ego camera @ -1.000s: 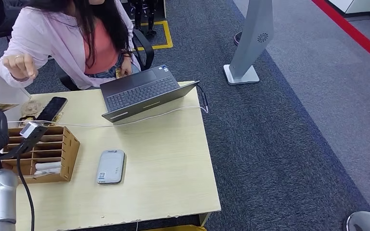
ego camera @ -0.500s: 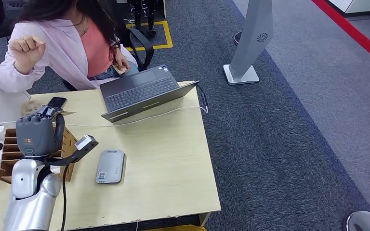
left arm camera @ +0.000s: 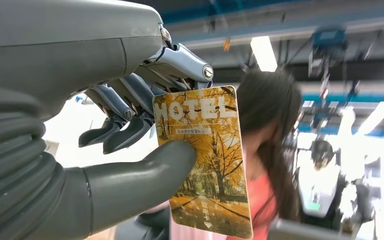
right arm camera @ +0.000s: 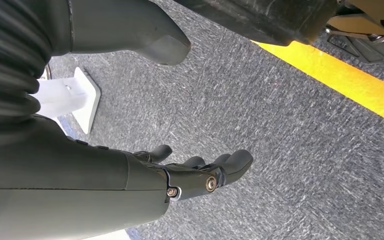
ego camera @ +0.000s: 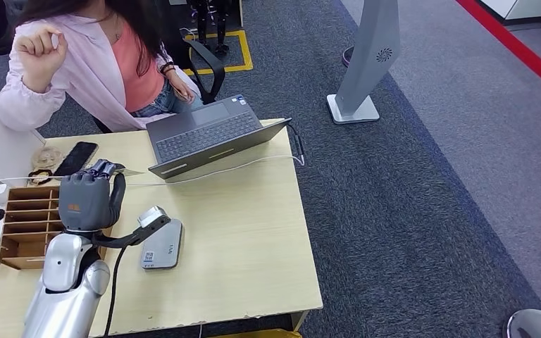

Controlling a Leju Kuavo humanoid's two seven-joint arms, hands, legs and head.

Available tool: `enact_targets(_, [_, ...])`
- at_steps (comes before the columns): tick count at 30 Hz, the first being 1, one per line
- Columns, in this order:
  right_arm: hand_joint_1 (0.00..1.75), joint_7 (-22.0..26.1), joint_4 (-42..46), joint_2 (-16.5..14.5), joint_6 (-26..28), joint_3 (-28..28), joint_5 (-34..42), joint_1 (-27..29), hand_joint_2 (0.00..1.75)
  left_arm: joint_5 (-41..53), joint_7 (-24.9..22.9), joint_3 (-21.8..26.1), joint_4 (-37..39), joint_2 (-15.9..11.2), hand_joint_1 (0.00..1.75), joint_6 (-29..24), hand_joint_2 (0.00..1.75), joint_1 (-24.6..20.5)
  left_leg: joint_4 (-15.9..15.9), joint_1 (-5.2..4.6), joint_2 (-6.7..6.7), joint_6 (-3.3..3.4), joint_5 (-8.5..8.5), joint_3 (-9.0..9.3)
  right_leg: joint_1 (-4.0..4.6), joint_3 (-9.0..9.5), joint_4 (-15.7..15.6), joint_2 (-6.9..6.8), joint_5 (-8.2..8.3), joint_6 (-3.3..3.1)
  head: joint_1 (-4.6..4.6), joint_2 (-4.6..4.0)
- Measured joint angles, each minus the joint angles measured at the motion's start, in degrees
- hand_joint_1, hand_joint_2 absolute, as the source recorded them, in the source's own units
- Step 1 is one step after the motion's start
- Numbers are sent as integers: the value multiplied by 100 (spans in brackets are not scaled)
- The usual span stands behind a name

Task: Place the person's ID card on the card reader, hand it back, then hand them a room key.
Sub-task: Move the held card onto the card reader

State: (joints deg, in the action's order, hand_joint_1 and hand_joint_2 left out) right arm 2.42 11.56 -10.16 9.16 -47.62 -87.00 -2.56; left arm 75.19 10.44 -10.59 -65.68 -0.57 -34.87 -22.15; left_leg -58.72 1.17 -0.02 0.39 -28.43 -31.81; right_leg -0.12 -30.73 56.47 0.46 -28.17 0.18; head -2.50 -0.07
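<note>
- Head view: one left hand [ego camera: 86, 199] is raised over the pale wooden table [ego camera: 253, 239], above the edge of one slotted wooden organiser box [ego camera: 32, 225].
- Left wrist view: the left hand pinches one room key [left arm camera: 205, 160] between its thick grey thumb and dark fingers [left arm camera: 130, 105]; the card is a flat glossy rectangle with rounded corners, printed with yellow autumn trees and the word "MOTEL".
- One grey card reader [ego camera: 163, 245], a flat rounded slab, lies on the table just beside the left arm.
- One open dark laptop [ego camera: 208, 134] sits by one seated person [ego camera: 106, 56] in a pink shirt; one black phone [ego camera: 75, 158] lies nearby.
- Right wrist view: one right hand [right arm camera: 190, 170] hangs over rough grey carpet [right arm camera: 280, 125], fingers loosely spread, holding nothing.
</note>
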Motion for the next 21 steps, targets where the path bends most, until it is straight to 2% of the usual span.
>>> enact_targets(5, [0,-10,0,-1,2,-13,3,1,175,8,-273,-155,0,-47,175,437,175,0,0,0,0,0,0,0,0,0,0,0,0,0,1,0])
enact_targets(13, [0,-17,0,0,3,-15,4,1,175,81,-388,-289,0,-86,175,624,175,0,0,0,0,0,0,0,0,-1,0,0,0,0,1,0])
enact_targets(21, [0,-102,0,-2,30,-74,18,6,175,142,-783,-605,-108,-111,175,1464,175,107,0,0,0,0,0,-1,0,0,0,0,0,0,1,0])
